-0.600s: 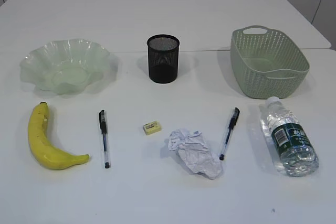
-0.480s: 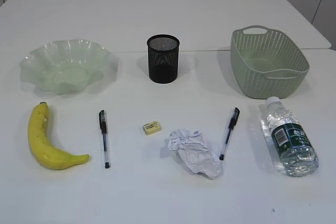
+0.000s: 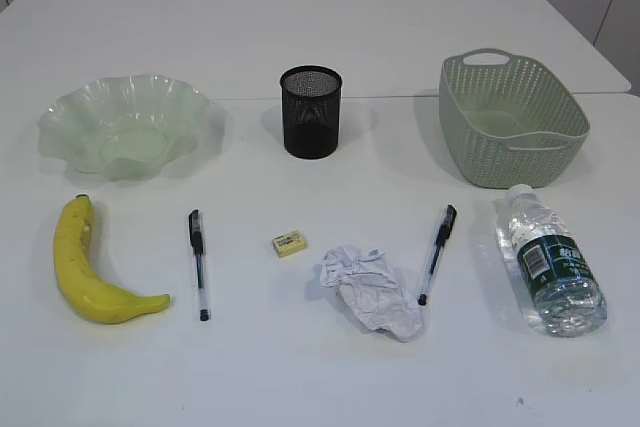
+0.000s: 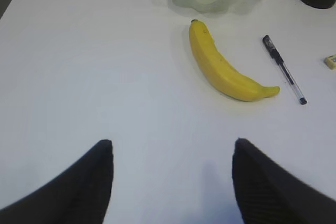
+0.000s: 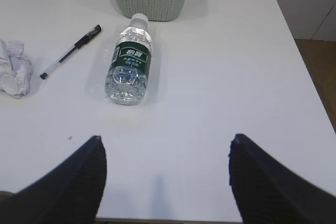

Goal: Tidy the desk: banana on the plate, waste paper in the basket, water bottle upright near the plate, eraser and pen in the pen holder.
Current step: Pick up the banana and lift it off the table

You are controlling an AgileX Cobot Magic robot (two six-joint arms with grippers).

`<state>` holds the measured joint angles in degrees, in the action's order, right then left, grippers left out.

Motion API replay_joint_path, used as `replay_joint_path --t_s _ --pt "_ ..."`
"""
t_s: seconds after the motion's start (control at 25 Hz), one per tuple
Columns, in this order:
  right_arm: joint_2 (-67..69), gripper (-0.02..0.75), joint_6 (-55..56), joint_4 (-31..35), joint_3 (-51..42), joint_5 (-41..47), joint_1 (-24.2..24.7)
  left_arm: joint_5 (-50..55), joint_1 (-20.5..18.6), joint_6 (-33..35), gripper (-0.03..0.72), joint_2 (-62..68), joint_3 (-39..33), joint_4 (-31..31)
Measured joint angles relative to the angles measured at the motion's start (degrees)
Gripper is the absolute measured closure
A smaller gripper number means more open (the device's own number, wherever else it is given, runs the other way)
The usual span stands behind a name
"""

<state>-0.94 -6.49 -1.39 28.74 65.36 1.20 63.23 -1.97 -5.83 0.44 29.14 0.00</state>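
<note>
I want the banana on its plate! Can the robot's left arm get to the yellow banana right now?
Probably yes. The left gripper hangs open over bare table, and nothing lies between it and the curved yellow banana. The nearest blue pen lies beside the banana, apart from it.

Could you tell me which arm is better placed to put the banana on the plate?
The left. The banana lies ahead of its open tool, just below the glass plate; the right wrist view shows only the bottle side.

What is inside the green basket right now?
Nothing visible: the basket shows only its bare floor in the exterior view. The near wall hides a strip of the floor closest to the camera, so that part cannot be checked.
</note>
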Motion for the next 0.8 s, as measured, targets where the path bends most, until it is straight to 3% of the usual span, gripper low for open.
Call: replay_joint_path --t_s 0.8 --pt "0.00 0.190 0.00 0.00 0.00 0.10 0.00 0.00 0.00 0.00 0.209 0.00 0.00 0.00"
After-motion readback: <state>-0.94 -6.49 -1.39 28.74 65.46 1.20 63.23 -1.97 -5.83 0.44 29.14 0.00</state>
